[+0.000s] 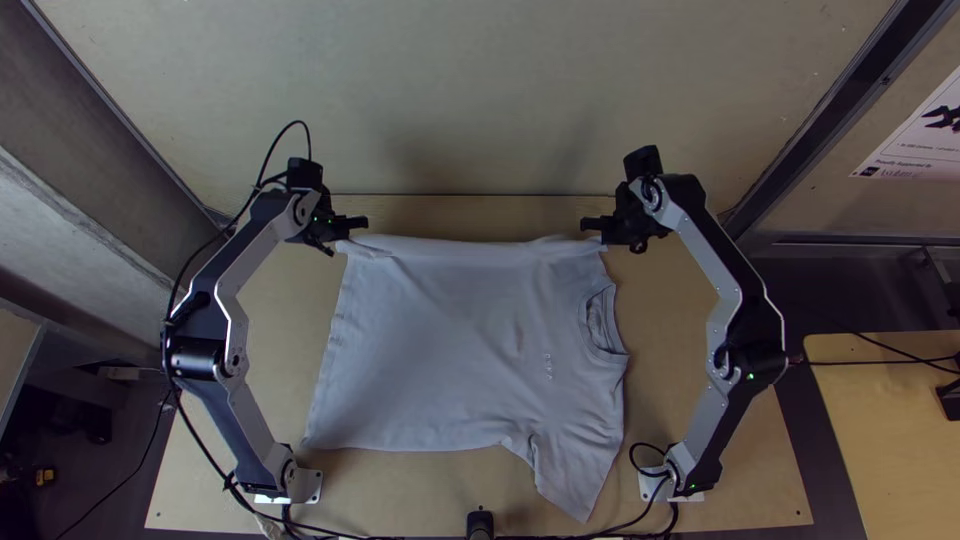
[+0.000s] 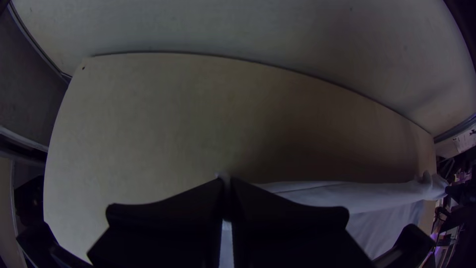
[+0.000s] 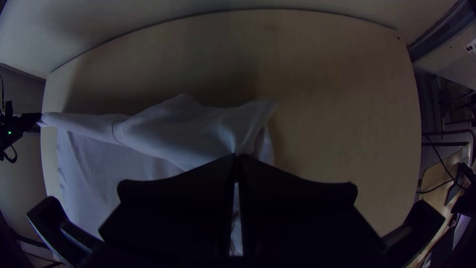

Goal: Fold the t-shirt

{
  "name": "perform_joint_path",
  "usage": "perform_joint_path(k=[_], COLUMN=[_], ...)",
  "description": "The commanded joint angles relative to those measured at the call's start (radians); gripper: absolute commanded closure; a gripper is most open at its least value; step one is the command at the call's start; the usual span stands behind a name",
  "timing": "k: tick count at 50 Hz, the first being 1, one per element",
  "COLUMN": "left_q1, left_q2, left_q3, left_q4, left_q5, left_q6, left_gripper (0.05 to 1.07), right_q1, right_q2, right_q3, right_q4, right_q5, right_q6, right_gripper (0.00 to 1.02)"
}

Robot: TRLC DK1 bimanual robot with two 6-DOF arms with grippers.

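T-shirt [image 1: 450, 330] fabric is pinched in both my grippers: the left gripper [image 1: 350, 227] is clamped on the far left corner, the right gripper [image 1: 603, 230] on the far edge toward the right. Between them that edge runs nearly straight across. From there I see the body spread toward the near side, lightly creased, with the collar [image 1: 604, 322] at the right and one sleeve [image 1: 575, 480] pointing to the near right, over the light wooden table [image 1: 390, 495].
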Motion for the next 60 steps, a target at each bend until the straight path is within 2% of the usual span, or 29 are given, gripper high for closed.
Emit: perform_joint_path(k=[1,22,43,45,49,52,57,60], left_q1=[0.001,0.004,-0.004,-0.004,0.001,0.007,0.016,0.019], left_q2=[-0.077,-0.233,-0.305,-0.305,-0.295,-0.278,-0.269,-0.270], left_q3=[-0.102,-0.333,-0.530,-0.550,-0.574,-0.576,-0.576,-0.571], left_q4=[0.037,0.086,0.155,0.173,0.190,0.190,0.189,0.178], left_q5=[0.006,0.015,0.021,0.021,0.021,0.020,0.020,0.021], left_q6=[0.017,0.057,0.083,0.087,0.097,0.097,0.100,0.106], left_gripper=[1.05,1.05,1.04,1.00,0.77,0.69,0.55,0.42], right_q1=[0.009,0.060,0.064,0.067,0.080,0.087,0.089,0.087], right_q2=[-0.081,-0.276,-0.325,-0.322,-0.315,-0.312,-0.320,-0.334], right_q3=[-0.088,-0.393,-0.571,-0.582,-0.605,-0.617,-0.634,-0.638], right_q4=[-0.015,0.007,0.069,0.069,0.079,0.085,0.085,0.085], right_q5=[0.003,0.006,0.005,0.005,0.005,0.006,0.005,0.005], right_q6=[-0.009,0.002,0.004,0.005,0.005,0.007,0.011,0.019], right_gripper=[1.00,1.00,1.00,1.00,1.00,0.97,0.62,0.49])
